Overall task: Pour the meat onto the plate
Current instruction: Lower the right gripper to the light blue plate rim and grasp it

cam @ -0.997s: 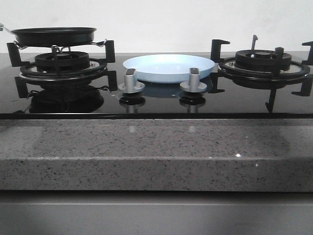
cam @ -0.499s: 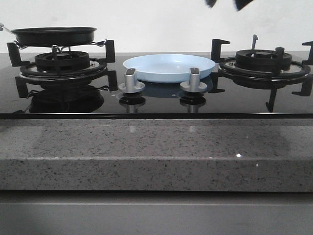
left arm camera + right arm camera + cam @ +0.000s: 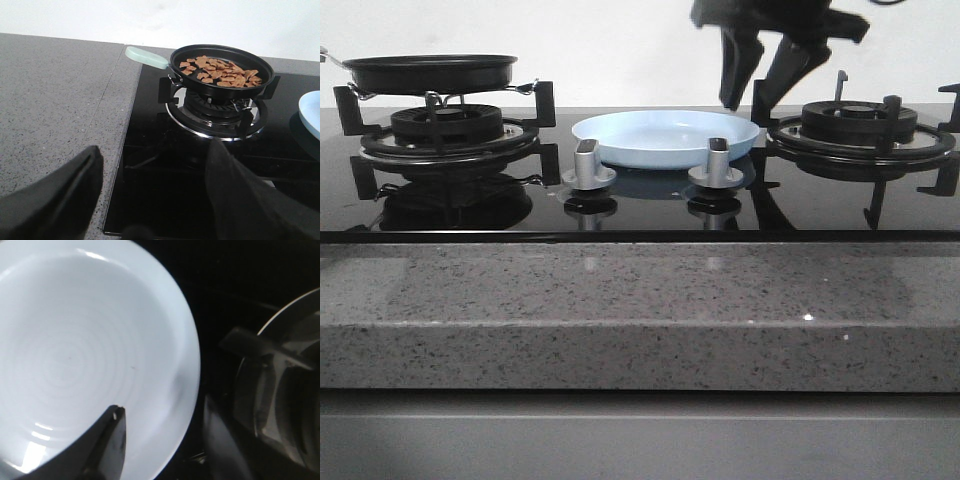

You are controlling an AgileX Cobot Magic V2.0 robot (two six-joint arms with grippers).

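The plate (image 3: 75,360) lies bare beneath the right gripper (image 3: 165,440), whose jaws stand apart. One finger (image 3: 102,447) hangs over the plate's inside; the other, blurred, is over the black hob (image 3: 250,280) beside the rim, near a burner grate (image 3: 280,400).

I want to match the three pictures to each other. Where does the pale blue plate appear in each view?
Front view: the plate lies at centre, behind the two knobs, under the open right hand.
Left wrist view: only its rim shows at the right edge, beyond the frying pan of meat.
Right wrist view: it fills the left part, empty.
Shared landmark: the black glass hob.
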